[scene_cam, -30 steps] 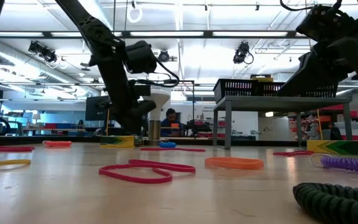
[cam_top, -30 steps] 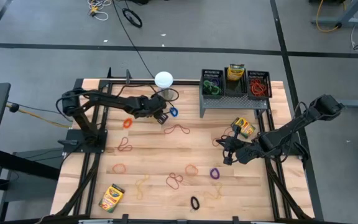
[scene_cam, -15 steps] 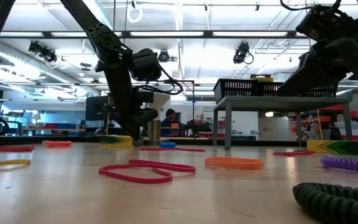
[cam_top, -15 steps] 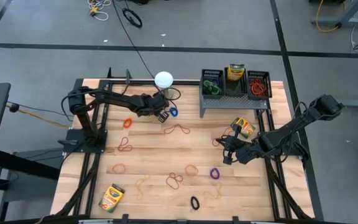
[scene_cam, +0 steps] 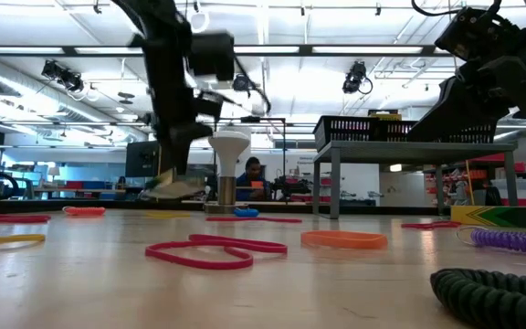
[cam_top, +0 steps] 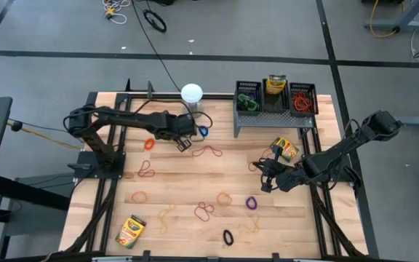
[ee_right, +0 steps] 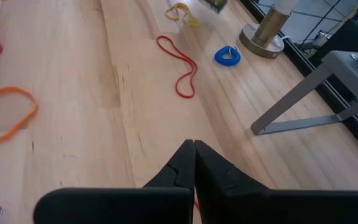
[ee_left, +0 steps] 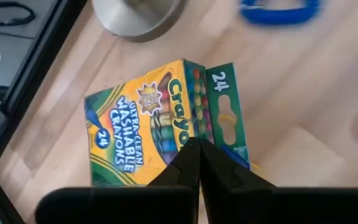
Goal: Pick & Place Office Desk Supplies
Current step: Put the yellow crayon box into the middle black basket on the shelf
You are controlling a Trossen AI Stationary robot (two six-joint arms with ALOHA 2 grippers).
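Left gripper [ee_left: 197, 146] clamped crayon box [ee_left: 160, 121], raised, upper centre-left. Right gripper [ee_right: 193, 148] closed, empty, centre-right above table [cam_top: 180, 185].

The only readable print is on the crayon box [ee_left: 163, 121] in the middle of the left wrist view. Its yellow face carries the green brand letters "Crayo", with the rest of the word hidden behind the dark fingertips at the bottom centre of the frame. To the left of that run the words "ULTRA-CLEAN WASHABLE CRAYONS" in blue. The number "24" stands in white on the green flap at the box's upper right, and again in the lower left corner of the yellow face. In the high view the other crayon boxes are too small for their print to be read.
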